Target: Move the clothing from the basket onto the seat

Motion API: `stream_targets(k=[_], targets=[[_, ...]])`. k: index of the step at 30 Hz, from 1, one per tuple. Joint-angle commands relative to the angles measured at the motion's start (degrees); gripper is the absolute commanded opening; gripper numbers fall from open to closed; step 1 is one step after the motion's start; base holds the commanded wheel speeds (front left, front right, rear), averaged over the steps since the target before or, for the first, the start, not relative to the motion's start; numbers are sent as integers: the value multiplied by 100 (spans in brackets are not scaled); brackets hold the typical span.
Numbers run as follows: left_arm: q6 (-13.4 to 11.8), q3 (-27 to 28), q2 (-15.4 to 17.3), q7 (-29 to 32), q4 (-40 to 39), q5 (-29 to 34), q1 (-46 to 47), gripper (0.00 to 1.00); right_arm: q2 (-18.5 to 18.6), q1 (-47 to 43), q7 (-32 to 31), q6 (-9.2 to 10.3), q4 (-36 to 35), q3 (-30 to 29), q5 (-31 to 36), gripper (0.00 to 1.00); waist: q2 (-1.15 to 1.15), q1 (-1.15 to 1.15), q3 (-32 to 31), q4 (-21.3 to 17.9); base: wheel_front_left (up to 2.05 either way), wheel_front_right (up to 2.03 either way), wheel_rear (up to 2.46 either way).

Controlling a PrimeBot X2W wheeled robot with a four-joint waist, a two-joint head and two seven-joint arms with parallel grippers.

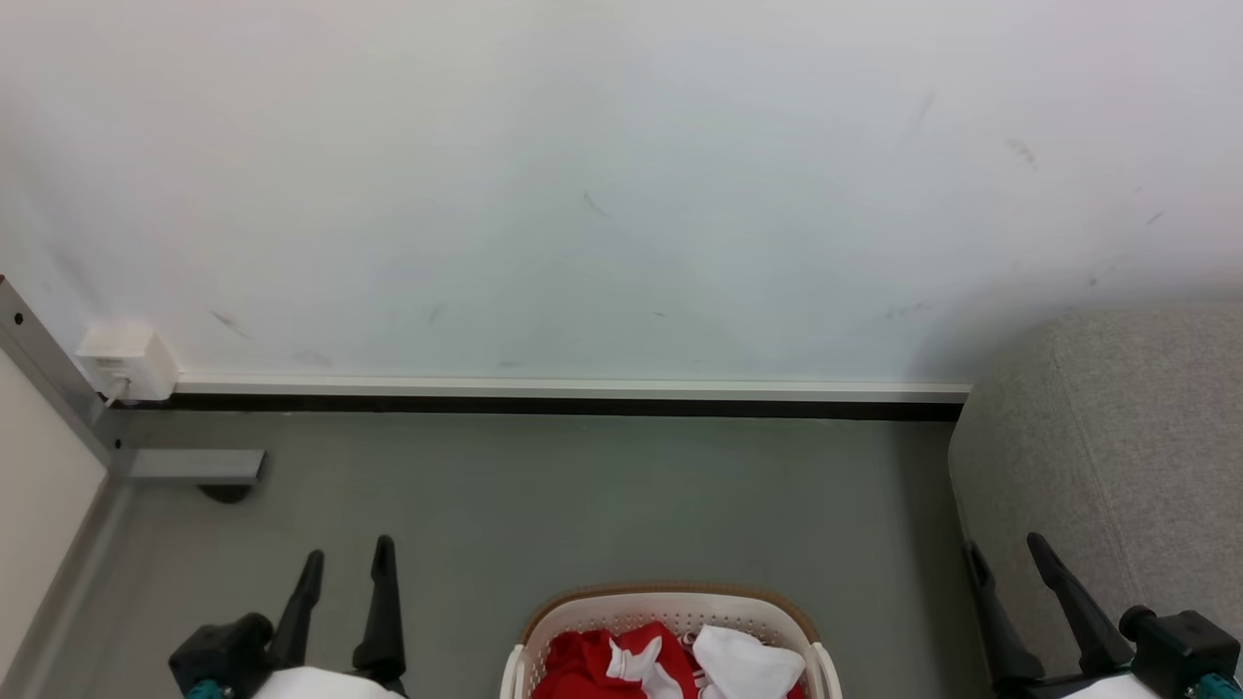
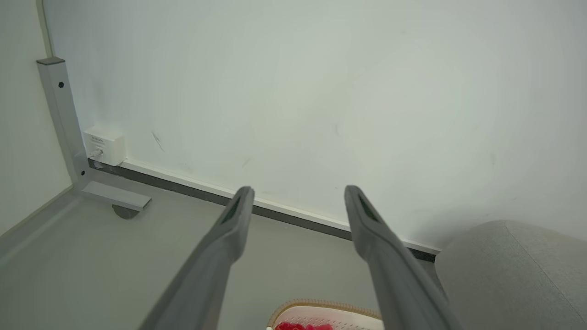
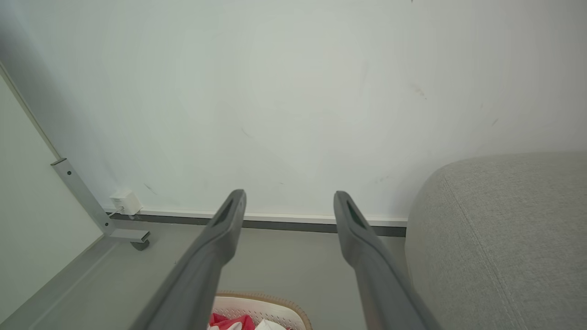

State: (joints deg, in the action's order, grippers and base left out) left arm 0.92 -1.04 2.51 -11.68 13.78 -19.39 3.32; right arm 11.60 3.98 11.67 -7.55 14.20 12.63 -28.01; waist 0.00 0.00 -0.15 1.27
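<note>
Flanking the basket [image 1: 670, 607], left gripper [image 1: 349, 549] and right gripper [image 1: 1002, 544] spread, clothing [image 1: 583, 662] inside

A cream-white oval basket [image 1: 670, 610] with perforated walls and a brown rim stands upright on the grey floor [image 1: 583, 505]. Crumpled red clothing [image 1: 583, 665] with white parts lies heaped inside it. A large grey woven seat [image 1: 1117, 456] with a rounded edge stands to the basket's right, apart from it.

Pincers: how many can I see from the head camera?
2. The left pincer is at the lower left above the floor; the right pincer is at the lower right, beside the seat. Both stand open, empty.
</note>
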Motion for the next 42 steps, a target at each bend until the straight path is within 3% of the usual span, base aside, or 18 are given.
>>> stream_targets(k=[1,29,42], targets=[[1,13,49,-61,-1,179,-23,100,59,-8,61,9,-4,14,124,100,0,0,-2,1,0,0,0],[150,42,56,-364,461,1208,-88,100,66,-101,366,12,390,-55,428,100,0,0,-78,53,0,0,0],[210,15,55,-350,547,1042,-74,100,24,-122,357,12,560,-107,28,100,0,0,-81,67,0,0,0]])
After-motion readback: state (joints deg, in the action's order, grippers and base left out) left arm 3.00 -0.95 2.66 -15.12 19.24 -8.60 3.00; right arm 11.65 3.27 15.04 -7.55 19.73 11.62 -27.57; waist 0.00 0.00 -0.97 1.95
